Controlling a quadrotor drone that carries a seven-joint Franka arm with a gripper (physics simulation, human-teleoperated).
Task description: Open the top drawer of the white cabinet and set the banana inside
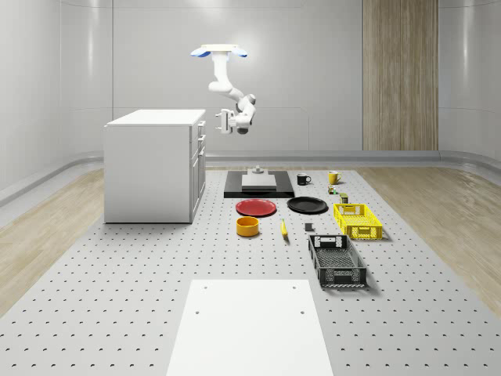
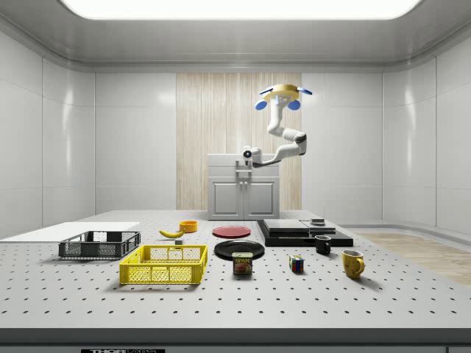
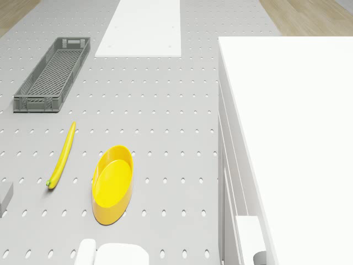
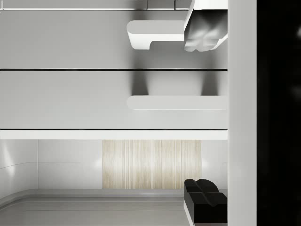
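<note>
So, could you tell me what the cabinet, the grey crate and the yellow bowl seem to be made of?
Cabinet: smooth, matte white panels, probably painted wood or laminate. Grey crate: likely moulded plastic, given its lattice walls and floor. Yellow bowl: plain, uniform colour with a soft sheen, so plastic or glazed ceramic; the look leaves it open.

Whole-scene view: high, far back, looks down the table (image 1: 117, 305) toward the rear wall. Side view: low at the table's edge, faces the cabinet (image 2: 243, 193) front. Drone view: aloft beside the cabinet, looking steeply down. Wrist view: close on the drawer fronts. Both off-robot views share cabinet, drone (image 1: 220, 52), table.
</note>
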